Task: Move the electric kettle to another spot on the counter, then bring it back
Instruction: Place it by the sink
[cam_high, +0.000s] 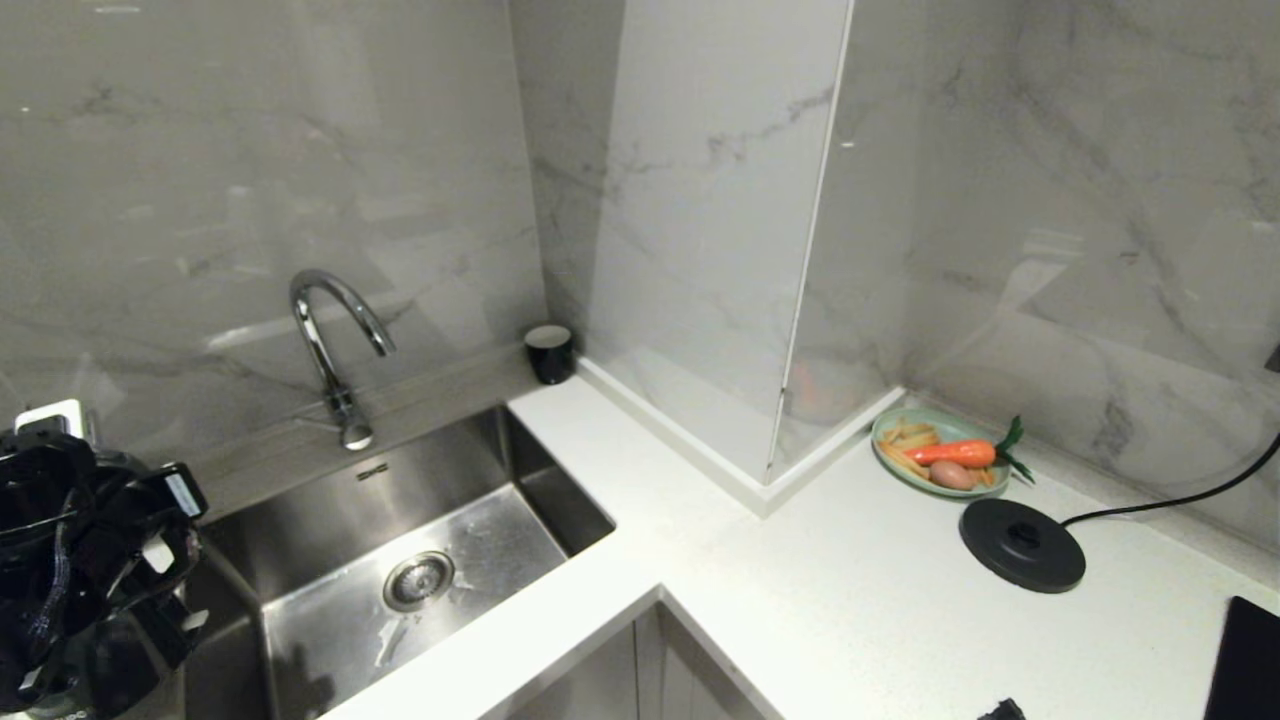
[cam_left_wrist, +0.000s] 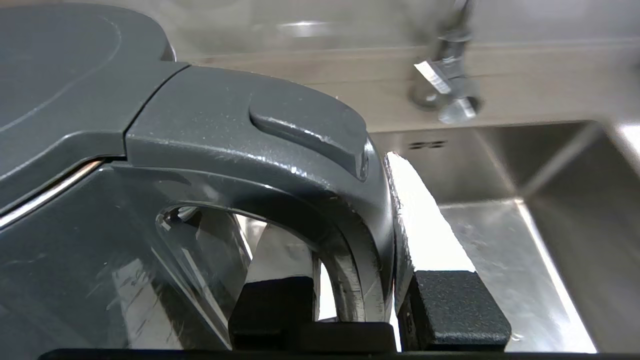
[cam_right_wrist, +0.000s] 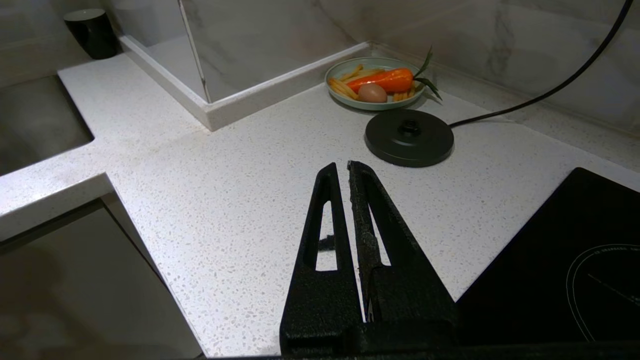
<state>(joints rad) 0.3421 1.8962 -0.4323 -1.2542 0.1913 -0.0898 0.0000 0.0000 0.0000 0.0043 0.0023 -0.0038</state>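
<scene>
Far left of head view: left gripper (cam_high: 90, 560) w/ its arm, a dark cable-wrapped bulk at the frame edge, over the left rim of the sink (cam_high: 300, 620). Left wrist view shows it clenched on the loop handle of the electric kettle (cam_left_wrist: 250, 135): one finger (cam_left_wrist: 425, 215) pressed against the handle's outer side, the other inside the loop. Kettle lid & glossy body fill that view, w/ the steel basin below and beside it. In head view the kettle is mostly hidden behind the gripper; whether it rests on anything, can't tell.

Next right: chrome tap (cam_high: 330, 350) at the back edge of the sink, spout arcing over the basin. Small black cup (cam_high: 549, 352) sits in the back corner where the counter (cam_high: 700, 560) begins, tight against the wall.

Centre: marble-clad pillar (cam_high: 720, 250) juts out onto the counter w/ a white skirting edge. Counter wraps round it in an L; front edge steps in above the cabinet fronts. Broad bare stretch of worktop between sink rim and pillar corner, more in front of the pillar.

Right: green plate (cam_high: 885, 455) w/ carrot, egg & fries near the wall, just behind the round black base disc (cam_high: 1022, 545), cord running off right. Black hob corner (cam_high: 1245, 660) at the lower right edge.

Right gripper (cam_right_wrist: 345, 172) hangs above the open worktop short of the base disc, fingers pressed together, holding nothing.
</scene>
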